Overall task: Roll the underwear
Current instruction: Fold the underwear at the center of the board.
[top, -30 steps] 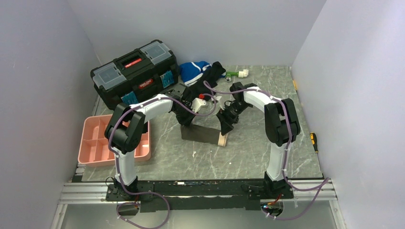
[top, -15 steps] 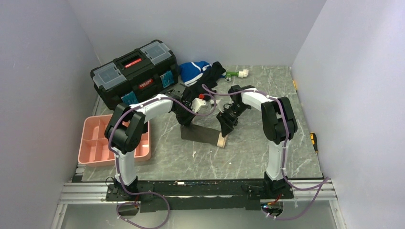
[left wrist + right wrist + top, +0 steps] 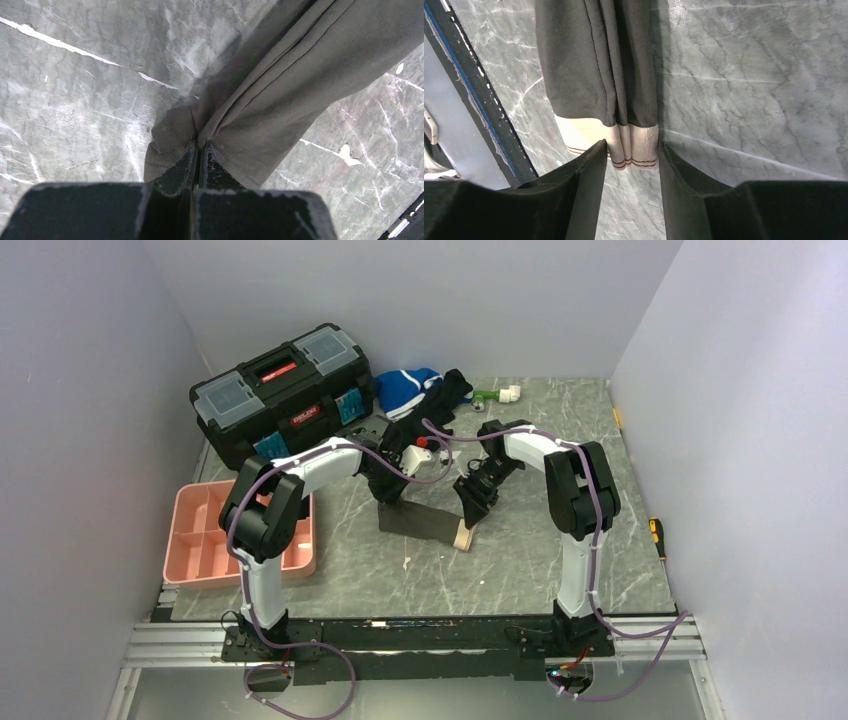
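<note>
The underwear (image 3: 425,520) lies on the grey marble table as a long folded strip of dark grey-brown cloth, its beige waistband (image 3: 463,533) at the near right end. My left gripper (image 3: 390,496) is shut on the far left end; the left wrist view shows its fingertips pinching a bunched corner (image 3: 200,145) of the underwear (image 3: 280,90). My right gripper (image 3: 470,508) is at the waistband end. In the right wrist view its fingers (image 3: 631,146) press from both sides on the gathered folds of the waistband (image 3: 639,140), and the underwear (image 3: 594,65) runs away from them.
A black toolbox (image 3: 280,390) stands at the back left and a pink compartment tray (image 3: 205,530) at the near left. A blue-and-white garment (image 3: 405,388), a black garment (image 3: 452,390) and a green-and-white part (image 3: 497,394) lie at the back. A yellow-handled tool (image 3: 655,532) lies at the right edge.
The right gripper's jaws have narrowed around the waistband end, and the right arm's elbow has shifted slightly left. The left arm and the underwear have stayed put.
</note>
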